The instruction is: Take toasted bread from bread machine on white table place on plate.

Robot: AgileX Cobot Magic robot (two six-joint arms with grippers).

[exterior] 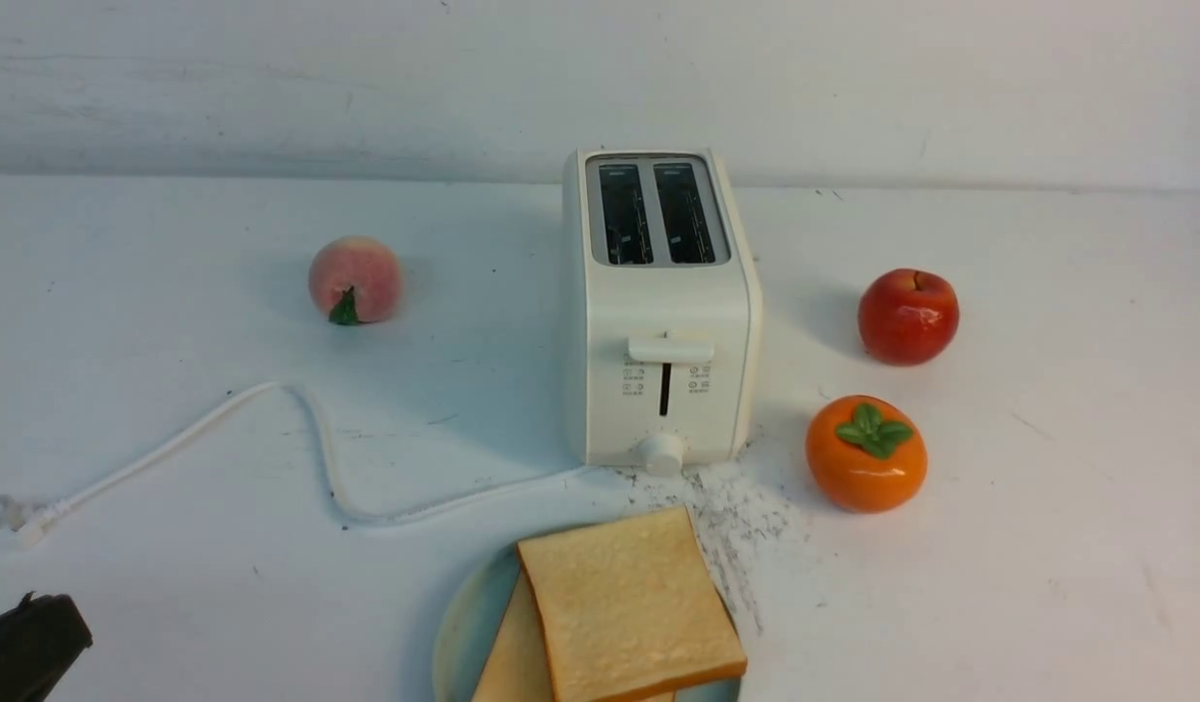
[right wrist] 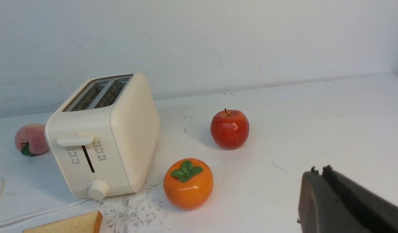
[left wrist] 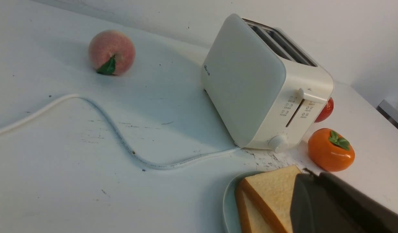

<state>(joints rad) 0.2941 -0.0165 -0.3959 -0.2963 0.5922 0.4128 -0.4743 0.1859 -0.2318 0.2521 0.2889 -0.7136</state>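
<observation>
White table (exterior: pixel 171 595) holds plate (exterior: pixel 458 624), toasted bread (exterior: pixel 629 604) stacked on it; left fingers (left wrist: pixel 315 207) closed; right fingers (right wrist: pixel 318 204) closed.

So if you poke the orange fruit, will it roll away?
Probably not far: the orange fruit looks squat with a flattish bottom, so it would likely slide or wobble. Its shiny skin suggests it may be slippery to grab. The rounder apple seems likelier to roll.

plate (exterior: pixel 460 629), toasted bread (exterior: pixel 629 604) cut off by edge
</observation>
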